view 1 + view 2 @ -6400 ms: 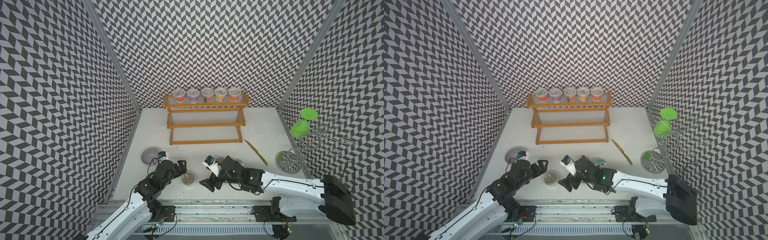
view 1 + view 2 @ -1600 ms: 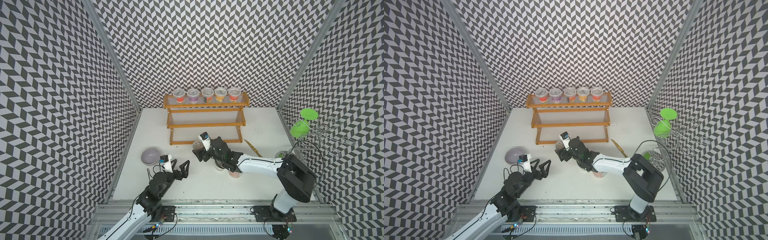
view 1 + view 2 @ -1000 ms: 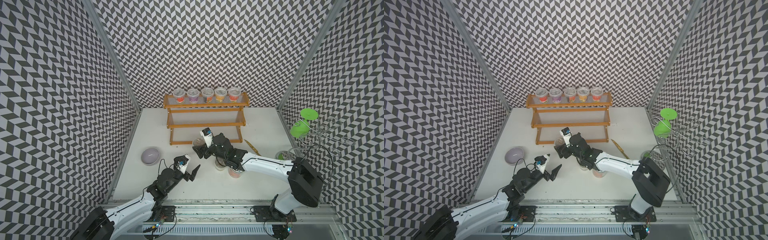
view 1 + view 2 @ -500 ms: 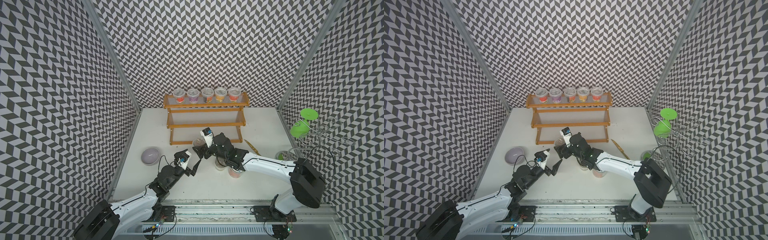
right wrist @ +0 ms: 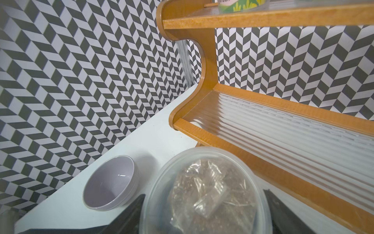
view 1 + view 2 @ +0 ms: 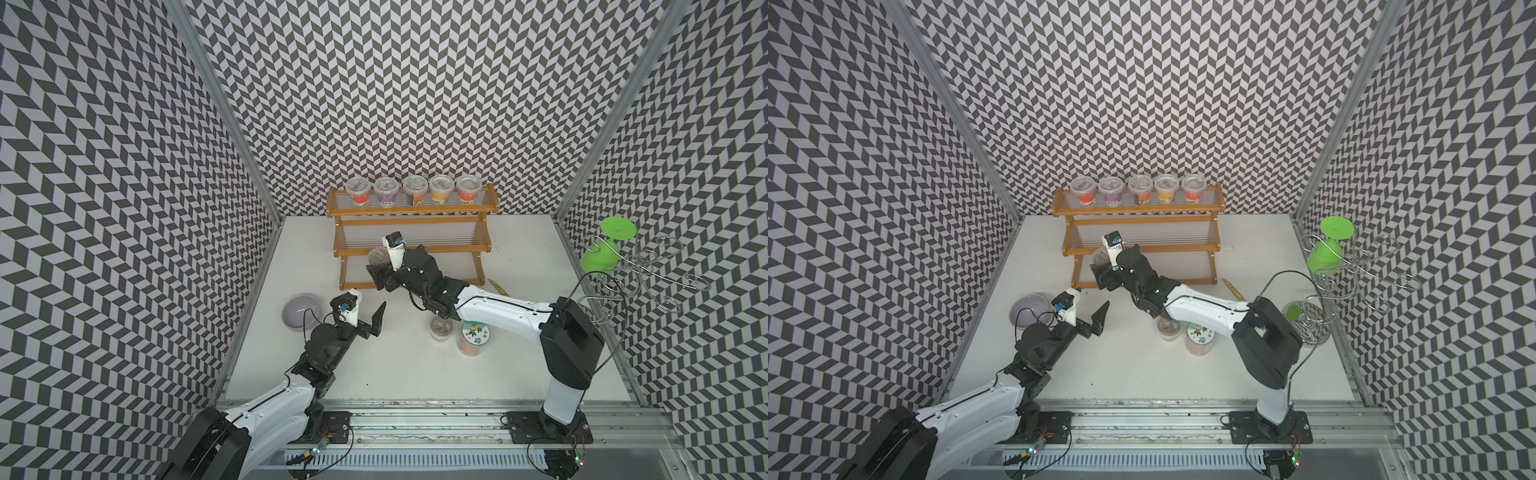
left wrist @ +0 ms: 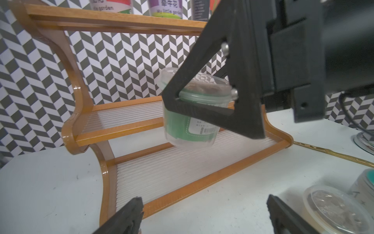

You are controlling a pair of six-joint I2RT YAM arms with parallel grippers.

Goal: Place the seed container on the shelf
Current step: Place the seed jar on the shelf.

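The seed container (image 6: 377, 257) (image 6: 1099, 256) is a clear lidded cup with a green label (image 7: 192, 121). It hangs tilted off the table, just in front of the left end of the shelf (image 6: 440, 249) (image 6: 1163, 249), between its bottom and middle tiers. My right gripper (image 6: 377, 267) (image 6: 1099, 268) (image 5: 204, 202) is shut on the cup just under its lid, one finger on each side. In the right wrist view the lid (image 5: 206, 192) fills the foreground beside the middle tier (image 5: 283, 131). My left gripper (image 6: 368, 307) (image 6: 1089, 303) (image 7: 204, 202) is open and empty over the table, in front of the shelf's left end.
Several labelled cups (image 6: 413, 193) line the top tier. A lavender bowl (image 6: 301, 311) sits left of my left gripper. A clear lidded cup (image 6: 441, 328) and a pink cup with a printed lid (image 6: 473, 338) stand under my right arm. A silver wire stand (image 6: 648, 270) holds a green glass (image 6: 602, 253) at the right wall.
My left arm has reached forward towards the shelf and its jaws have stayed wide open. The right gripper and its cup have moved up and towards the shelf.
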